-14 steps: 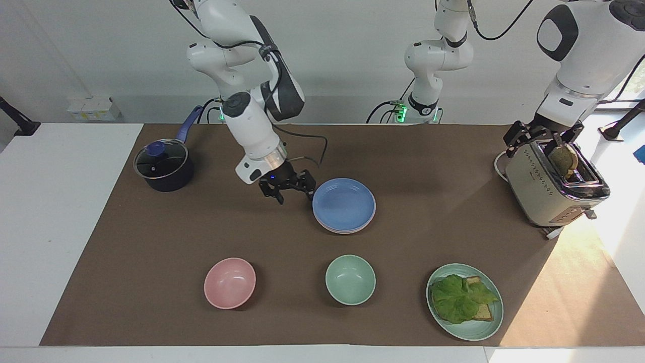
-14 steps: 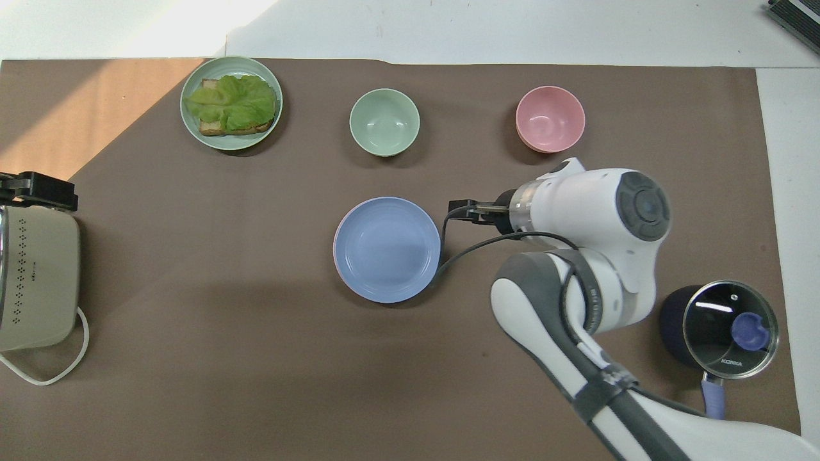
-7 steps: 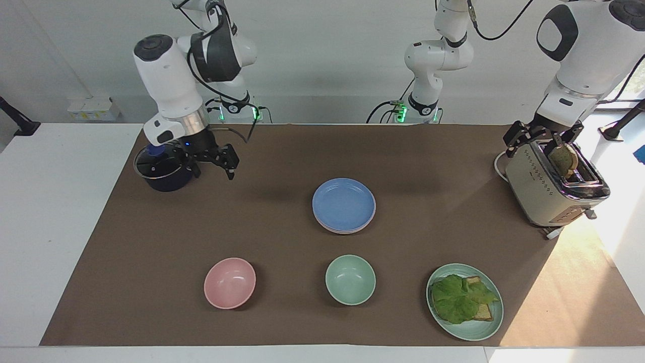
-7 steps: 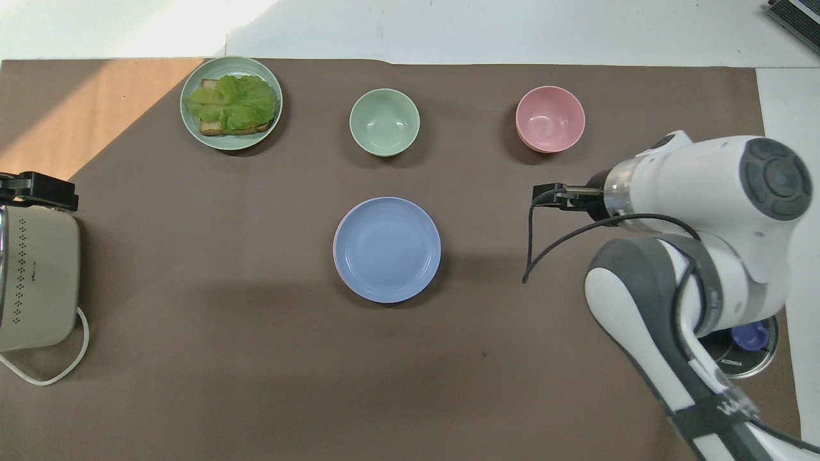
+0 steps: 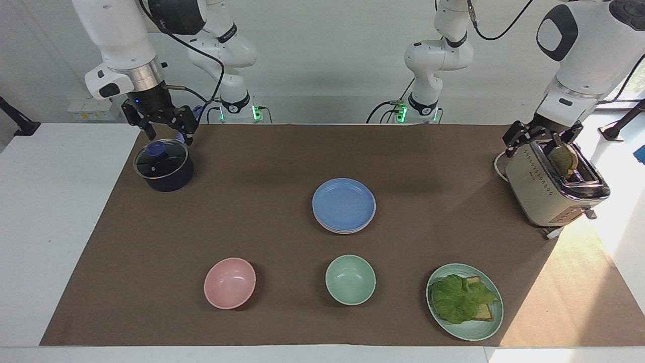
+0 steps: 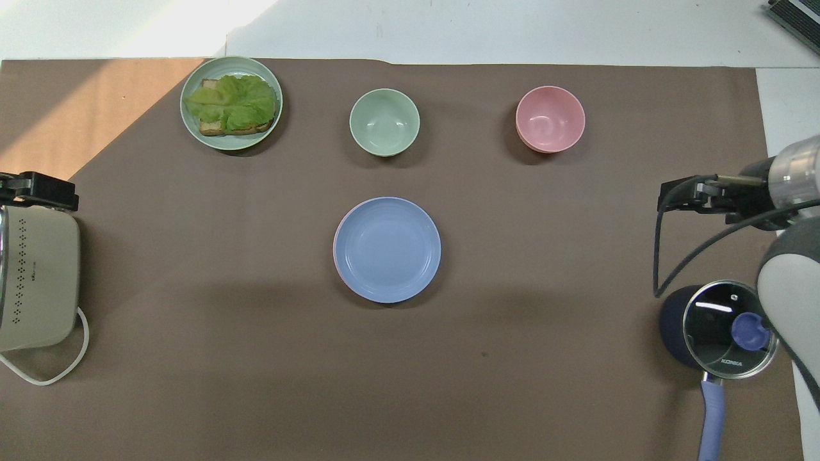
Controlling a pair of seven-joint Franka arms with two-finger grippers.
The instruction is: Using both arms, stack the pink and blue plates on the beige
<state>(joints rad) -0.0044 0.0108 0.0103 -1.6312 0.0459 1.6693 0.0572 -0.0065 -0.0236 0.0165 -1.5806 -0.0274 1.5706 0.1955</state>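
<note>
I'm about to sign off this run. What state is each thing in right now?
Blue plate: top of the stack, pink rim showing under it.
Pot: lid on.
Toaster: bread in the slot.
Green plate: holds bread and lettuce.
Pink bowl: empty.
Green bowl: empty.
Right gripper: open, empty, high above the mat.
Left gripper: open, over the toaster.

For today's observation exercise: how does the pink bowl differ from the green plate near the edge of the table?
The pink bowl is deep and small; the green plate is shallow and wider. The bowl is empty; the plate carries toast and lettuce. The bowl sits toward the right arm's end, the plate toward the left arm's end. Both are round and stand upright on the brown mat.
</note>
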